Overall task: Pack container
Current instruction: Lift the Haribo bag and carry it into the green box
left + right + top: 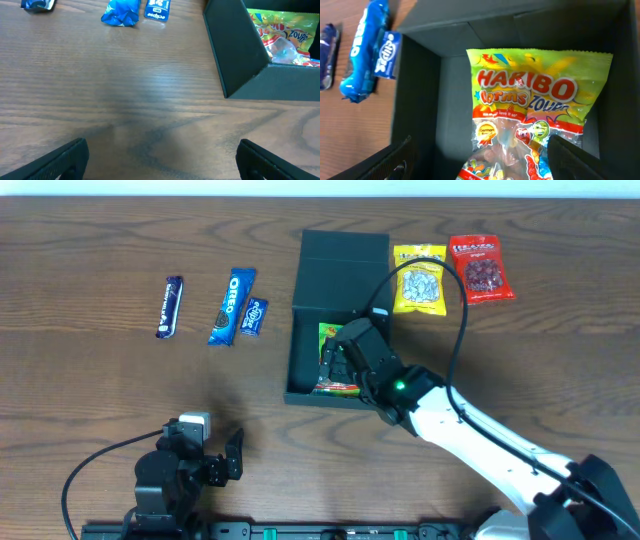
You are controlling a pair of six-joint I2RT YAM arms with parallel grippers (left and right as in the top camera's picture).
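Teal-green container (340,265) mid-worktop (100,400), lid folded back, Haribo bag (530,90) inside. Right gripper (485,162) above bag, jaws spread, nothing pinched: lower onto it, clear of container walls. Left gripper (160,157) front-left of container, jaws spread, idle.

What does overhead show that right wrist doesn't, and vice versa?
Overhead only: the yellow packet and red packet beside the box, and the left gripper, apart from everything, near the table's front edge.
Right wrist only: the readable HARIBO print on the gummy bag, and its own fingers spread wide above it.
Both: the open container with that bag inside, the Oreo packet and the small blue pack to its side.
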